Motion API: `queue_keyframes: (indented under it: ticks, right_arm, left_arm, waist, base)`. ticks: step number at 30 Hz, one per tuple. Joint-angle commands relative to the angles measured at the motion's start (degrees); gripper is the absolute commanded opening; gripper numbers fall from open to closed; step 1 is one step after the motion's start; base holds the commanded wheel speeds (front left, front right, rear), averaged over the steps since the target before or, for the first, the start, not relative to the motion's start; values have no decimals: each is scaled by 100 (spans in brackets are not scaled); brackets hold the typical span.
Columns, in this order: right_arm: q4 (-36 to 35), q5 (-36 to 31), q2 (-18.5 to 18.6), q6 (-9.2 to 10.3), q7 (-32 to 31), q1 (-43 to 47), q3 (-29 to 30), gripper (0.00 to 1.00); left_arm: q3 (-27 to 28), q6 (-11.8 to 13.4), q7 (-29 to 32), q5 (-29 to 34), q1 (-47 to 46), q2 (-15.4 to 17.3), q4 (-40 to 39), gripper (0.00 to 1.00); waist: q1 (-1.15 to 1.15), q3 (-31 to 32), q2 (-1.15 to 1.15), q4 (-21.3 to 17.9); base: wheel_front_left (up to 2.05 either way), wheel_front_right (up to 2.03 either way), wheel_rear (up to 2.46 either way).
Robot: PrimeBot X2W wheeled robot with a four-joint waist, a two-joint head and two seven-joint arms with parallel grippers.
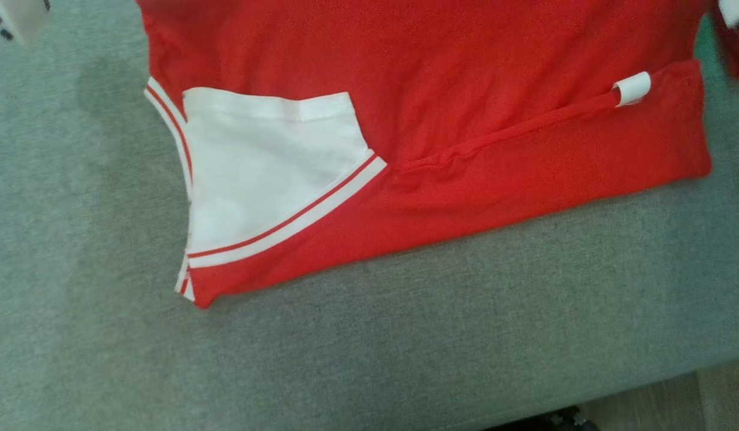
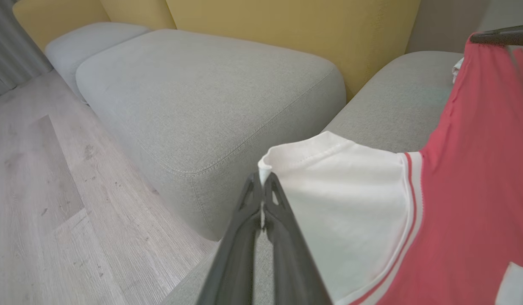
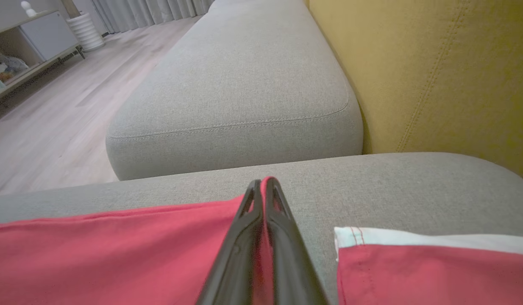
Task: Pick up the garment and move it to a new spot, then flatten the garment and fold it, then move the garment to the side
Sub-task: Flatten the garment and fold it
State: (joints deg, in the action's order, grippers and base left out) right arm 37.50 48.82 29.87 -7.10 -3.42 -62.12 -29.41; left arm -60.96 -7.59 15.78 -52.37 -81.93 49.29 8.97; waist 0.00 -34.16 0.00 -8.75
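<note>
The garment point(image 1: 441, 108) is a red shirt with white, red-striped sleeves, hanging partly lifted over a grey sofa cushion point(image 1: 405, 347); its lower fold rests on the cushion. One white sleeve point(image 1: 267, 167) lies spread at the left. In the left wrist view my left gripper point(image 2: 263, 183) is shut on the hem of the white sleeve point(image 2: 342, 195). My right gripper point(image 3: 263, 186) is shut on an edge of the red fabric point(image 3: 117, 250), just above the cushion. A dark finger of the other arm point(image 2: 501, 37) pinches the shirt's top corner in the left wrist view.
Yellow sofa backrest point(image 3: 435, 72) stands behind the cushions. A second grey cushion point(image 3: 244, 93) adjoins this one, and another one point(image 2: 202, 97) lies on the other side. Wooden floor point(image 2: 41, 190) runs along the sofa's front, with a low cabinet point(image 3: 28, 38) farther off. Pale forearm parts point(image 1: 19, 18) show at the head view's top corners.
</note>
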Motion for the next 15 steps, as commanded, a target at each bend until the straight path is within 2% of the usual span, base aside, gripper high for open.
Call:
queue_keyframes:
  ticks: [1,9,15]
  right_arm:
    - [-270,121,183,-39,50,300,63,0]
    - [-1040,487,729,-39,2,1354,254,0]
    - [-1436,336,1111,-39,7,2181,561,0]
  left_arm:
    - [224,10,-142,-5,-245,309,-137,0]
    - [-190,36,-721,-12,424,908,-854,0]
    - [-457,392,-1088,-18,1219,1143,-1577,0]
  waist:
    - [0,84,0,77]
    - [0,312,0,282]
    - [0,441,0,506]
  base:
    - [0,0,0]
    - [0,0,0]
    - [0,0,0]
